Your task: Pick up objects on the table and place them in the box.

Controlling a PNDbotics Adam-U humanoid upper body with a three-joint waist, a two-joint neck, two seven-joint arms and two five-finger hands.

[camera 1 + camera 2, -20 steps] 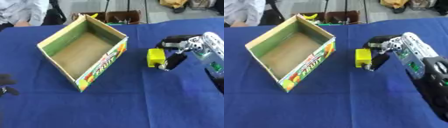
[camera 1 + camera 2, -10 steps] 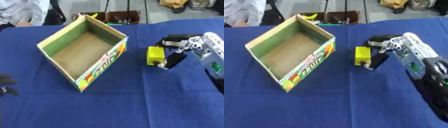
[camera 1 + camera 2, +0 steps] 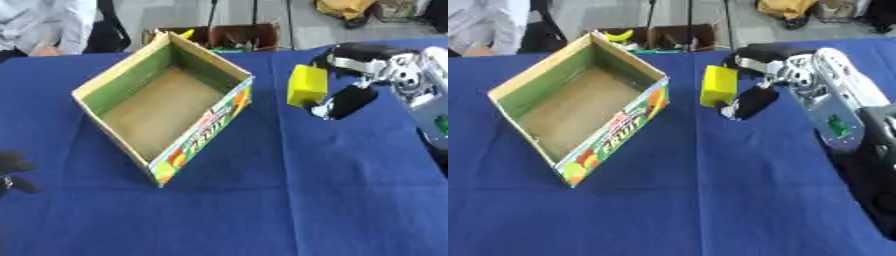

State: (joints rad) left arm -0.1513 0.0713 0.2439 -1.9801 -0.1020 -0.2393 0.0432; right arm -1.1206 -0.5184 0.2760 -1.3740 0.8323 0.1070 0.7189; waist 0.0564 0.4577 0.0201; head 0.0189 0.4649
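Observation:
A yellow block (image 3: 306,86) hangs above the blue table, pinched between the fingers and thumb of my right hand (image 3: 354,75). It sits just right of the open cardboard box (image 3: 166,105), whose inside is green-walled with a brown bottom and holds nothing I can see. The box's front wall (image 3: 614,137) carries fruit print. My left hand (image 3: 12,170) shows only as dark fingers at the lower left edge, low over the table and away from the box.
The blue cloth table (image 3: 262,210) spreads wide in front of the box. Behind the table's far edge stands a brown crate (image 3: 223,36) with mixed items. A person in a light shirt sits at the far left.
My right hand has lifted the yellow block and carried it up and slightly left, closer to the box's right corner. The left hand stays put.

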